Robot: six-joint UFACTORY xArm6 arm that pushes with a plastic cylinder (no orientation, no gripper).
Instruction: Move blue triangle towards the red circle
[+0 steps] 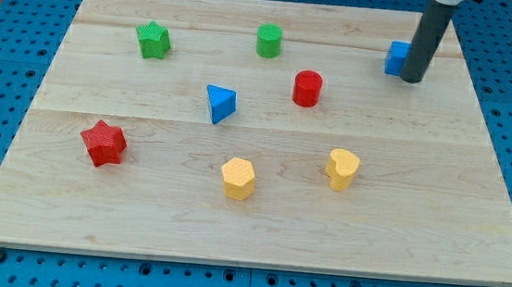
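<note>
No fingers, just my tip (pixel 412 79) beside blue block (pixel 396 57); should circle left of blue triangle (pixel 220 103), then push rightward toward red circle (pixel 307 88).

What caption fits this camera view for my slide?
My tip rests beside a blue block at the view's top right, far from the blue triangle and red circle.

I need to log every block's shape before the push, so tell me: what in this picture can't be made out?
- Blue block at the camera view's top right: my rod covers its right part, so its shape cannot be told.
- My tip: whether it touches that block is unclear.
- The rod's upper part and the arm: cut off by the view's top edge.
- Blue triangle and red circle: both fully visible, apart from each other.
</note>
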